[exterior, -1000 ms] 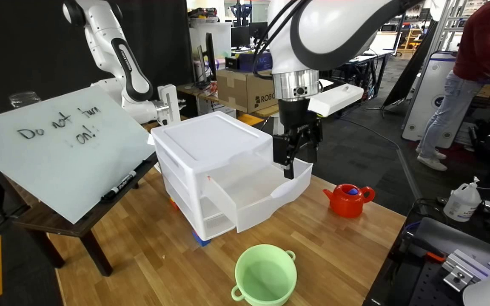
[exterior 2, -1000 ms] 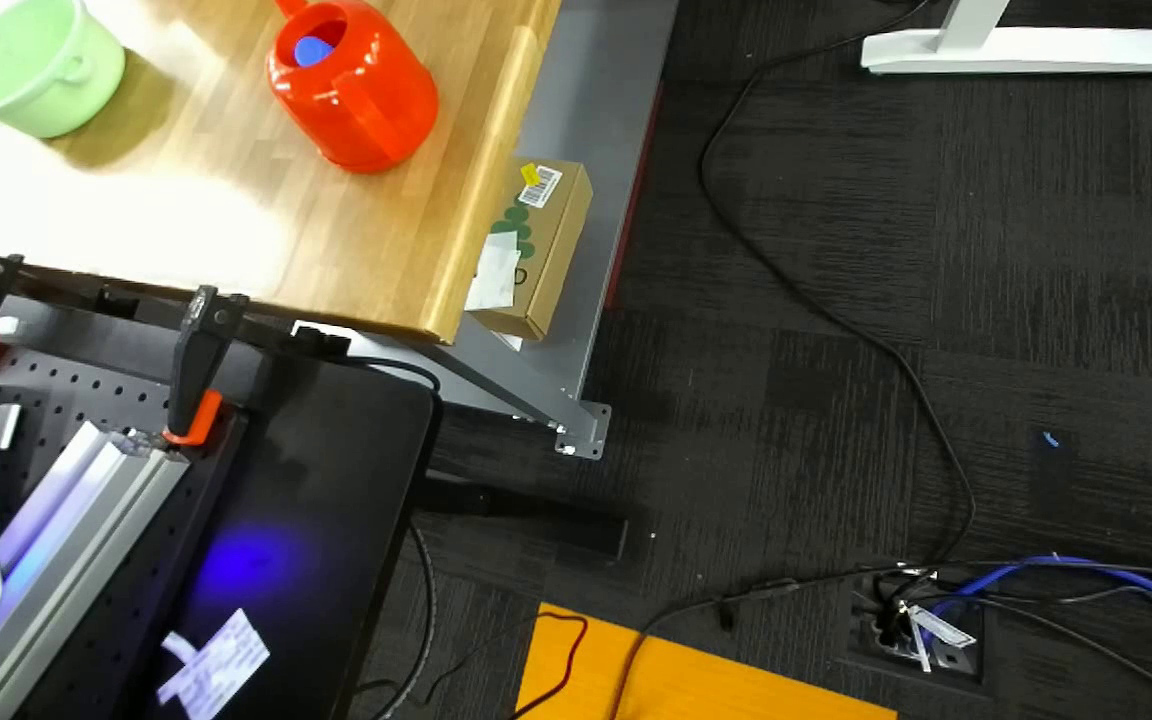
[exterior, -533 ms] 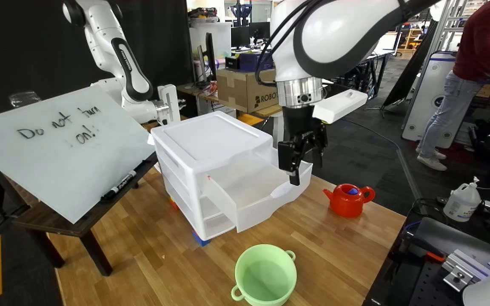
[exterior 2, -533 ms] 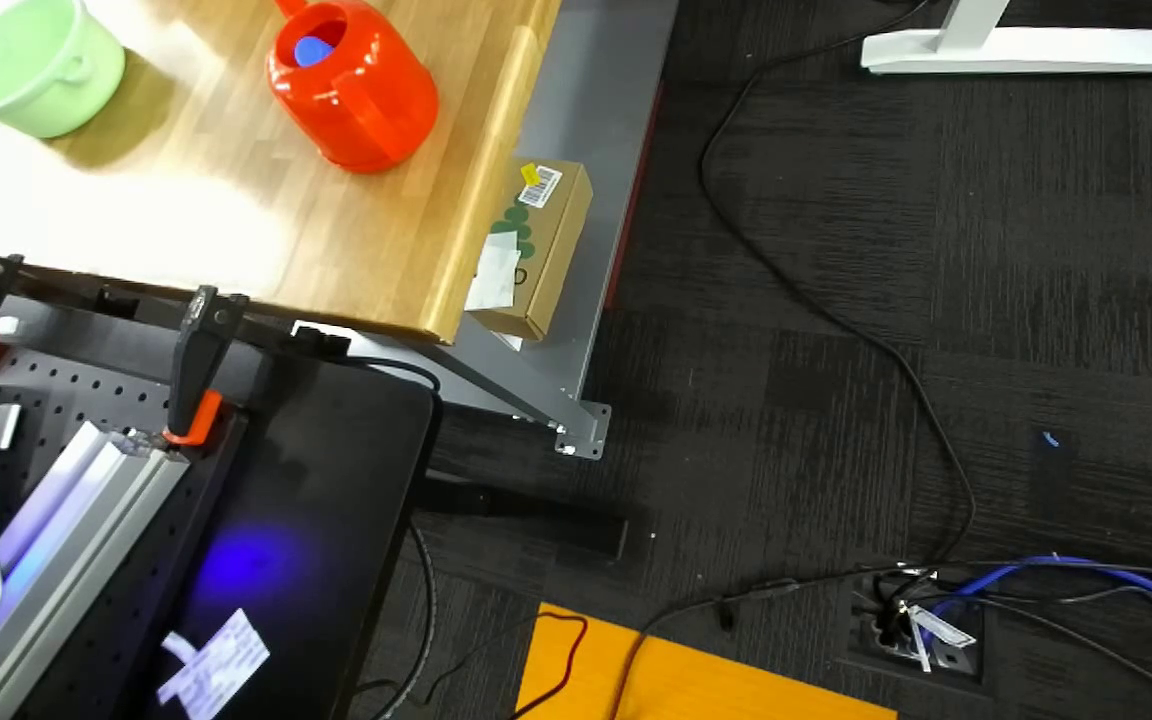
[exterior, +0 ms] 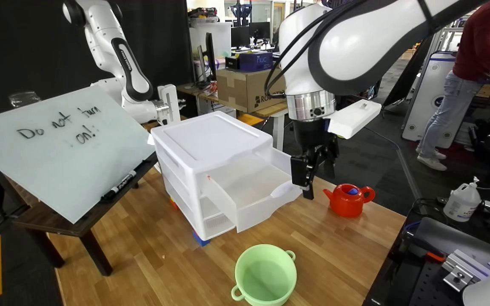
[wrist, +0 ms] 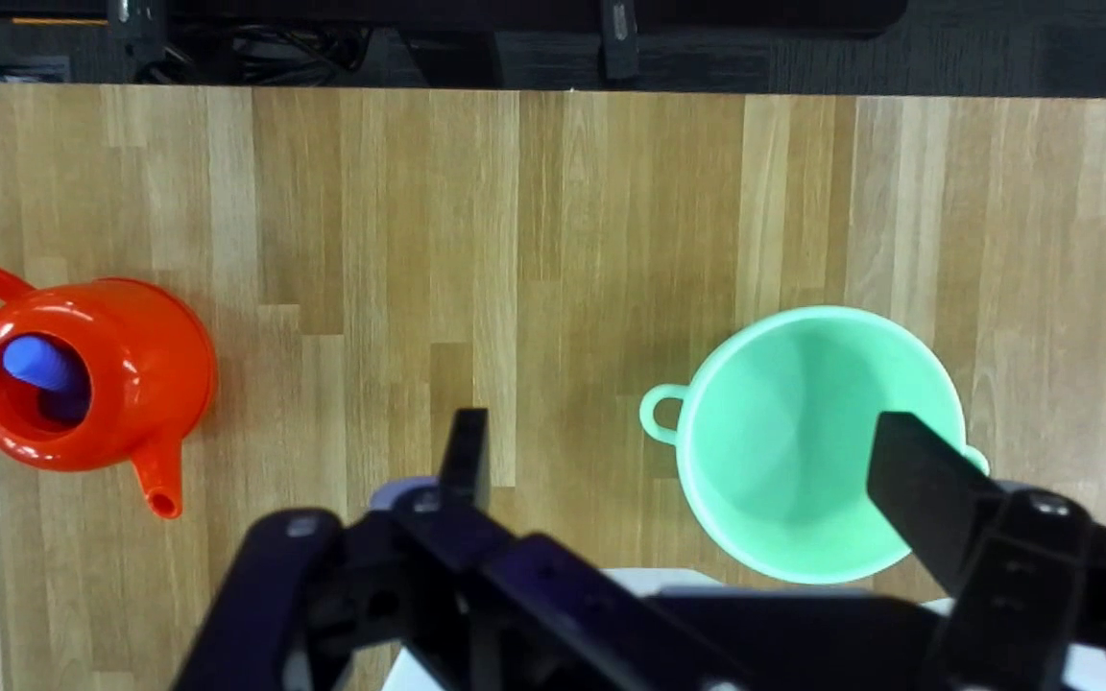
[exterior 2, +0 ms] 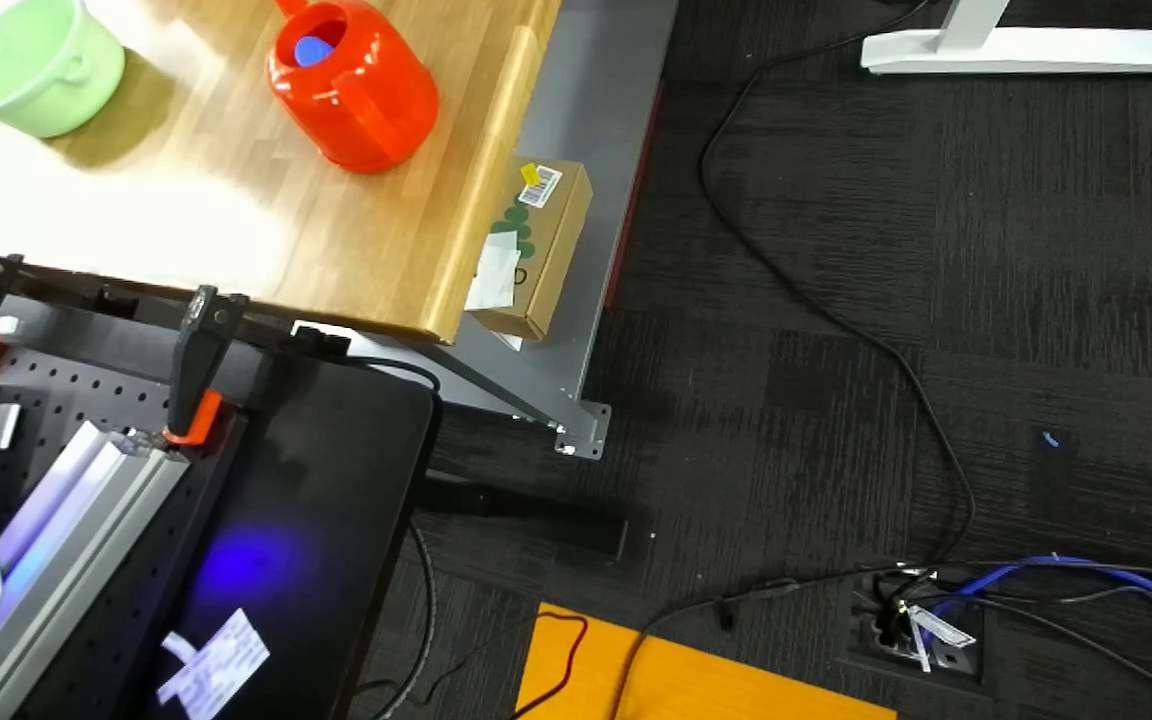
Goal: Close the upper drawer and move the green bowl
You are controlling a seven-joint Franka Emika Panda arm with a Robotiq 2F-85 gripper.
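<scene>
The upper drawer (exterior: 253, 212) hangs pulled out of the white plastic cabinet (exterior: 211, 140), and its inside looks bare. A strip of white drawer edge (wrist: 663, 579) shows low in the wrist view, partly behind the gripper. My gripper (exterior: 319, 182) points down by the drawer's front far corner, overlapping it in an exterior view; contact is not clear. Its jaws stand wide apart with nothing between them. The green bowl (exterior: 265, 276) rests upright on the table, in both exterior views. In the wrist view the bowl (wrist: 783, 451) lies beyond and below the fingers.
A red teapot (exterior: 347, 202) with something blue inside stands on the wooden table (exterior: 326, 246), to the right of the gripper. A whiteboard (exterior: 58, 148) leans on a small dark stand at the left. Clamps (exterior 2: 201, 360) hold along a table edge.
My gripper has moved right and downward in an exterior view, from over the open drawer to its front end. It has stayed open. Drawer, bowl and teapot have not moved.
</scene>
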